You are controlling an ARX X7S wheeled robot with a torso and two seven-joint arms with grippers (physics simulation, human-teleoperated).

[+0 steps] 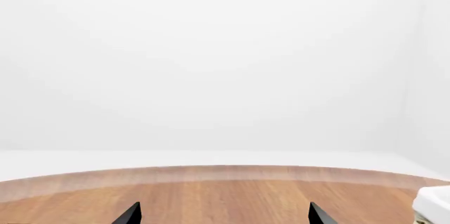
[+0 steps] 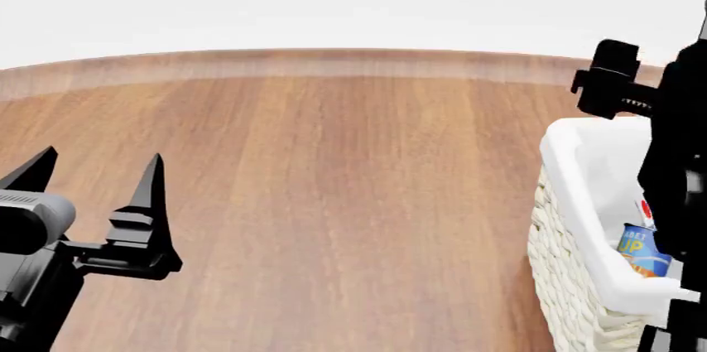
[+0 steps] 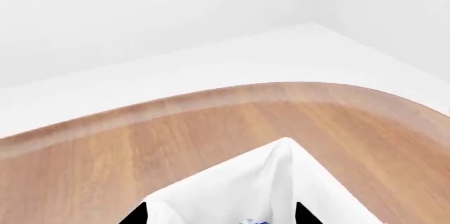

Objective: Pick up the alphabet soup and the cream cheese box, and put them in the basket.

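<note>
Left gripper (image 2: pixel 94 190) nearest, jaws spread wide, empty, over bare table (image 2: pixel 331 170). Right gripper (image 3: pixel 218 216) above basket (image 2: pixel 574 161) at the table's right edge, jaws apart, nothing visible between. Soup can (image 2: pixel 641 251) lies inside: rigid, slick, grip round sides. Cream cheese box not identifiable.

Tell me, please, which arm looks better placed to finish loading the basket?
Probably the right: its arm hangs over the basket, where the alphabet soup already lies, and the right gripper frames the liner. The left gripper hovers open over bare table, well aside.
</note>
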